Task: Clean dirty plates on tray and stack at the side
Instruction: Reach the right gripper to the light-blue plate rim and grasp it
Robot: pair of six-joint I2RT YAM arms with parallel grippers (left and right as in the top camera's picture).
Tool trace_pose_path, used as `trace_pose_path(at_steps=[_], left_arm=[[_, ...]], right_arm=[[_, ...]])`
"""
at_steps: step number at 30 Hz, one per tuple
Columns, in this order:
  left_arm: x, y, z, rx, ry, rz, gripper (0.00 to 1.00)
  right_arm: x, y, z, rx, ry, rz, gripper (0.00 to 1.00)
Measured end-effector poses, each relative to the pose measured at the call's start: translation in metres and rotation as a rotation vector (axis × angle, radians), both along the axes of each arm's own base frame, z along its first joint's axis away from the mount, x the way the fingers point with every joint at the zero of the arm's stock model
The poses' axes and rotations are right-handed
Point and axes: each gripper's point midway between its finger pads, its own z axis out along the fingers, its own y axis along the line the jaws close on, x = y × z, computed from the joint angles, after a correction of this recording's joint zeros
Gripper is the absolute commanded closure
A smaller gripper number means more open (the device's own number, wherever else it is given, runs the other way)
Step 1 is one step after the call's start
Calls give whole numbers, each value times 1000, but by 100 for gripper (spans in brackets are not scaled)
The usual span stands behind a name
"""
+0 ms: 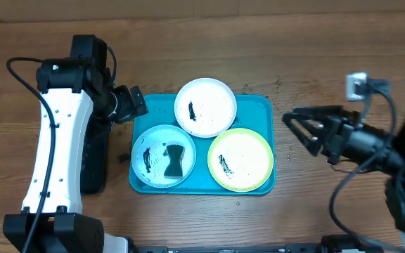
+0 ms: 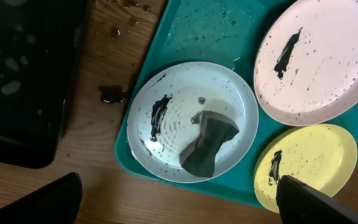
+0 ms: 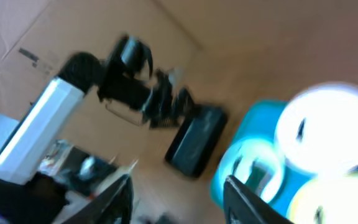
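Observation:
The turquoise tray (image 1: 262, 105) holds three smeared plates: a white plate (image 1: 205, 107) at the back, a light blue plate (image 1: 150, 144) at front left and a yellow-green plate (image 1: 240, 159) at front right. A dark sponge (image 1: 175, 160) lies on the light blue plate (image 2: 179, 106). My left gripper (image 1: 129, 105) hovers at the tray's back-left corner, open and empty (image 2: 179, 205). My right gripper (image 1: 299, 130) hangs to the right of the tray, fingers apart with nothing between them. The right wrist view is blurred; the right gripper (image 3: 179, 202) points toward the tray.
A black tray (image 1: 93, 161) lies left of the turquoise one, partly under my left arm. A small dark spill (image 2: 112, 93) marks the wood between the two trays. Bare table lies between the tray's right rim and my right gripper.

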Motion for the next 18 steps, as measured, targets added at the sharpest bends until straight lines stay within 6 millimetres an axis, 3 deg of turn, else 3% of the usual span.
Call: trace_pose_path(at_steps=[3,7,12,18], left_arm=[[0,-1,0,-5,0,-1,0],[0,-1,0,-7,-1,-1,0],[0,-2,0,-9,-1,-1,0],[0,-2,0,-9,0,-1,0]], right_arm=[[-1,18,-36,-57,171,32,53],[-3,52,-98,-253,375,24,53],[4,102,-173,-482,512,-26,55],[13,140,-253,-658,605,-80,61]])
